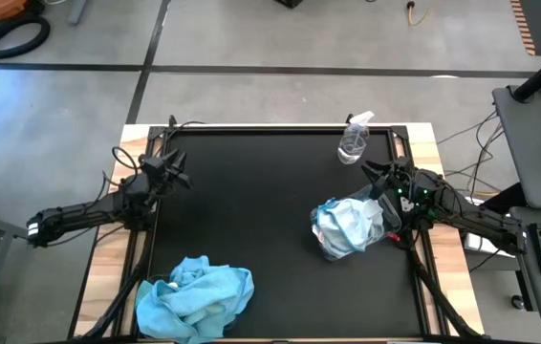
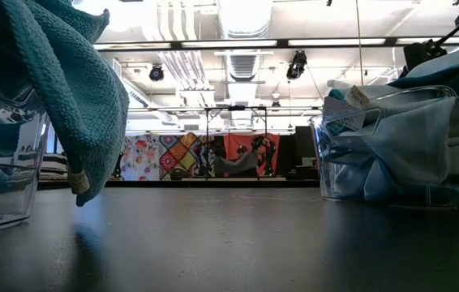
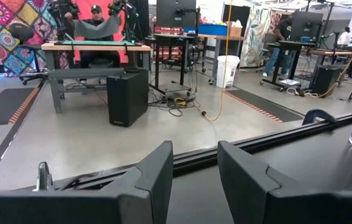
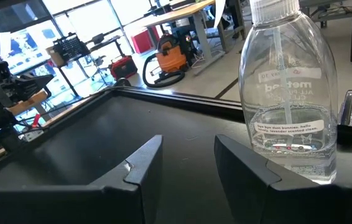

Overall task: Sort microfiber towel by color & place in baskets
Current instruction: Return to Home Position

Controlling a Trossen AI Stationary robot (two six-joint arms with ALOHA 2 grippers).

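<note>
Teal towels hang close to the lens at the upper left of the low view, spilling over a clear basket. In the high view they lie heaped at the lower left of the black desk. Right of centre, the second basket holds the pale towels, crumpled and rising above its rim. A clear spray bottle stands above it in the frame, near the desk's top edge. The left hand is at the desk's left edge, fingers apart and empty. The right hand is between the bottle and the pale towels, also spread, holding nothing.
</note>
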